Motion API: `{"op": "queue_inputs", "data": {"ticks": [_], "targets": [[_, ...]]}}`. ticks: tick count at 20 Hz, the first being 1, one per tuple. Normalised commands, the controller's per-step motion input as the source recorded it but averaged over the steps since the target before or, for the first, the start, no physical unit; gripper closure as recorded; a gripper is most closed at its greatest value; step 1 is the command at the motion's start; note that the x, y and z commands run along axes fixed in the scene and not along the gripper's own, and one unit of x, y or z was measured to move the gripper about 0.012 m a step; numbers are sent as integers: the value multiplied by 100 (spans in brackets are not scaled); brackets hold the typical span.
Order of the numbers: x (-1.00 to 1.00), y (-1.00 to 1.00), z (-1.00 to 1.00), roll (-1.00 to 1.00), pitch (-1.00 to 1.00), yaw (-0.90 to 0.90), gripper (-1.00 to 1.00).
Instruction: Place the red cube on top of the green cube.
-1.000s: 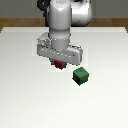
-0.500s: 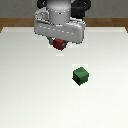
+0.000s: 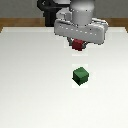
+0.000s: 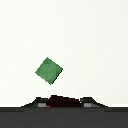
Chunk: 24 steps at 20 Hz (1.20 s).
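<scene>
The small dark-red cube (image 3: pixel 78 45) hangs in the air, held between the fingers of my gripper (image 3: pixel 78 46), which is shut on it. It is well above the white table, nearly over the green cube (image 3: pixel 80 75), which rests on the table. In the wrist view the green cube (image 4: pixel 49 70) appears as a diamond far below, and the red cube (image 4: pixel 61 101) shows as a dark-red sliver between the fingertips (image 4: pixel 89 104). Most of the red cube is hidden by the gripper body.
The white table (image 3: pixel 30 90) spreads around the green cube. A wooden floor strip (image 3: pixel 20 22) and the arm's dark base (image 3: pixel 50 15) lie behind the table's far edge.
The gripper has risen with the red cube and shifted toward the exterior view's right, closer to being over the green cube. The green cube has not moved.
</scene>
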Motion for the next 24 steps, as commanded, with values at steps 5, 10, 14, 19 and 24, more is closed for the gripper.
{"op": "queue_inputs", "data": {"ticks": [5, 10, 14, 19, 24], "targets": [[60, 0, 0, 0, 0, 0, 100], [60, 0, 0, 0, 0, 0, 100], [0, 0, 0, 0, 0, 0, 100], [-20, 0, 0, 0, 0, 0, 100], [0, 20, 0, 0, 0, 0, 100]]}}
